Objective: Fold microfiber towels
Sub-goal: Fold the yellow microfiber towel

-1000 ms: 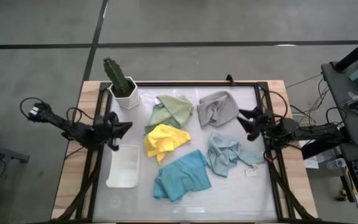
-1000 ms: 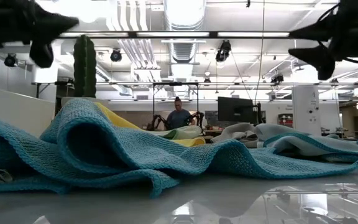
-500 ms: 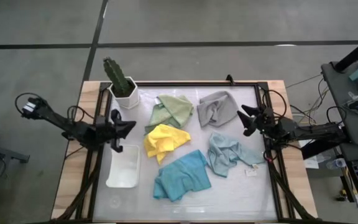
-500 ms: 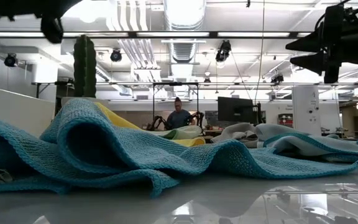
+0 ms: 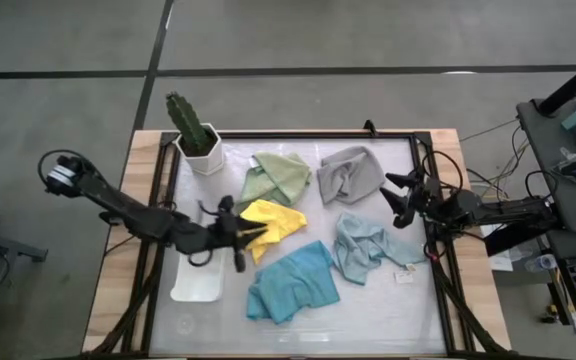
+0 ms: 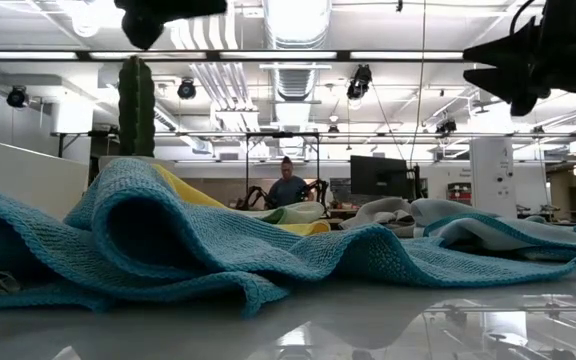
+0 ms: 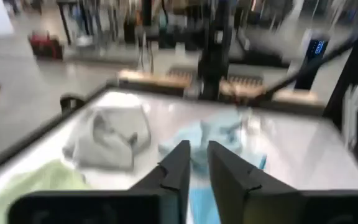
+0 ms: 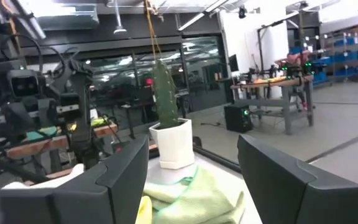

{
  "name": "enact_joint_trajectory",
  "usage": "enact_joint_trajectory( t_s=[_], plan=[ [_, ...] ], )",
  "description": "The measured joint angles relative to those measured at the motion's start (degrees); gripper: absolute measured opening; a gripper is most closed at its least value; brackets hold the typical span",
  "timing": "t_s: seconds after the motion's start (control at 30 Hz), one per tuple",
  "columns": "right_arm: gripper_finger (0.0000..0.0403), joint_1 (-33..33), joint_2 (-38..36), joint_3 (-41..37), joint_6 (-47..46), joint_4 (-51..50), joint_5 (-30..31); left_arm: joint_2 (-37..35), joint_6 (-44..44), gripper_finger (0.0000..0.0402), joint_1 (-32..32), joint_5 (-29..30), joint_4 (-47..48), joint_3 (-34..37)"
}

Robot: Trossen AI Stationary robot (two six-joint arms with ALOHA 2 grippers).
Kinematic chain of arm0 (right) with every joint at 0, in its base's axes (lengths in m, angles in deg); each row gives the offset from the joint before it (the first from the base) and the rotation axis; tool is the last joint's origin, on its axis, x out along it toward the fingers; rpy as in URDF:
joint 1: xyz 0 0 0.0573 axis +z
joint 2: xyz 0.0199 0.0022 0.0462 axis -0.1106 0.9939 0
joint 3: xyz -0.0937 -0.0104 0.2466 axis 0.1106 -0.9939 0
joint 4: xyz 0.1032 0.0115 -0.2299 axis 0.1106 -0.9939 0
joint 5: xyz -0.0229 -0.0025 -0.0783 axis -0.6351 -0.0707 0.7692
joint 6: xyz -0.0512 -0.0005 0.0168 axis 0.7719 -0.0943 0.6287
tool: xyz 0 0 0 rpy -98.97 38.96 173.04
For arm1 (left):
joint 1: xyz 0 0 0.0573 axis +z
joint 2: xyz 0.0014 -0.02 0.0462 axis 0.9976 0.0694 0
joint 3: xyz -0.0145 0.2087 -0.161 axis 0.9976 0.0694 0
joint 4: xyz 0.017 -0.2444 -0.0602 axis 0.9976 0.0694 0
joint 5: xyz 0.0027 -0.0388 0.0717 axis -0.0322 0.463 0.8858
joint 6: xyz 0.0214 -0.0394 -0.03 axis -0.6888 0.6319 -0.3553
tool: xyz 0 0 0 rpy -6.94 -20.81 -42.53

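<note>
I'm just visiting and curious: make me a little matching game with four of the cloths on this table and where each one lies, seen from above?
Cloths:
1. sage green towel
2. grey towel
3. teal towel
4. yellow towel

Places:
A. nearest the front edge of the table
B. middle of the table, at the left gripper's tip
C. just right of the potted cactus
D. back right, near the right gripper

Pairs: 1-C, 2-D, 3-A, 4-B

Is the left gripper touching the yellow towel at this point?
Cannot tell. In the high view the left gripper overlaps the yellow towel's near edge, but looking straight down hides its height; the low view shows only an arm up high.
</note>
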State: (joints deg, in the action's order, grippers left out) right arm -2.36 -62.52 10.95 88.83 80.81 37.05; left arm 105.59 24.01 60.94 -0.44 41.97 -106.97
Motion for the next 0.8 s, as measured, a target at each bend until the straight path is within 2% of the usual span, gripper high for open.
enact_joint_trajectory(
  t_s=[0.13, 0.33, 0.5, 0.63, 0.8],
  plan=[
    [0.0235, 0.0, 0.1, 0.0, 2.2, 2.4, -1.8, 5.7, 2.3, 0.0104, 0.0, -0.2, 7.0, -6.8],
    [0.0235, 0.0, 3.2, 0.0, 2.8, 13.0, -9.4, 11.5, 1.9, 0.0153, 0.0, -0.5, 15.8, -13.8],
    [0.0235, 0.0, 10.0, 3.1, 3.5, 14.1, -9.8, 12.8, 1.8, 0.0161, 0.0, -0.4, 19.6, -15.6],
    [0.0235, 0.0, 17.6, 8.1, 5.5, 15.7, -12.2, 12.9, -0.7, 0.0161, 0.0, -0.4, 20.4, -15.2],
    [0.0235, 0.1, 28.1, 14.4, 8.4, 15.6, -12.3, 13.3, -4.1, 0.0161, 0.0, -0.3, 20.5, -14.9]
  ],
)
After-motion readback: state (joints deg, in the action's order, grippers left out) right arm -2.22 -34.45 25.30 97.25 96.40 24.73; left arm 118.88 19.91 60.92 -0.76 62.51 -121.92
